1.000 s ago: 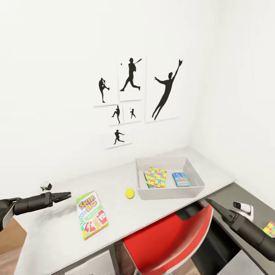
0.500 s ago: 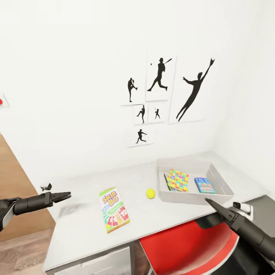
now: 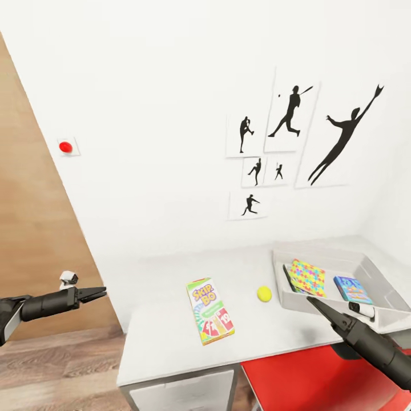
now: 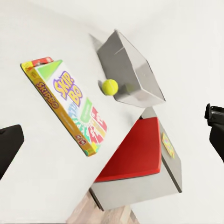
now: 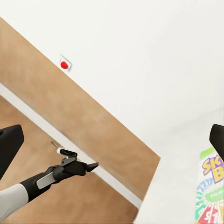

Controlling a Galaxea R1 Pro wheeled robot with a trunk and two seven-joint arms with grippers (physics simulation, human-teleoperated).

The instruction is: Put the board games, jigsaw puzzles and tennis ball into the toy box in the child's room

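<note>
The long Skip-Bo board game (image 3: pixel 210 310) (image 4: pixel 70 105) lies flat on the pale table (image 3: pixel 165 331). The tennis ball (image 3: pixel 264 293) (image 4: pixel 110 87) rests between it and the light-grey toy box (image 3: pixel 325 258) (image 4: pixel 128 65). Inside the toy box lie a mosaic jigsaw puzzle (image 3: pixel 307 278) and a blue board game (image 3: pixel 352 289). My left gripper (image 3: pixel 101 293) hovers open and empty, off the table's left end. Open and empty too, my right gripper (image 3: pixel 313 301) hangs over the table's front edge, just before the toy box. The bed is out of view.
A red chair (image 3: pixel 319 377) (image 4: pixel 135 154) is tucked under the table at the front right. A wooden door (image 3: pixel 34 228) and a red wall button (image 3: pixel 65 146) stand to the left. Wood floor (image 3: pixel 57 365) lies below my left arm. A small multicoloured flat box (image 4: pixel 167 144) sits on a lower grey cabinet.
The camera has swung left, so the table and its things sit further right in the picture, and the door and red button have come into view. Both arms hold the same pose.
</note>
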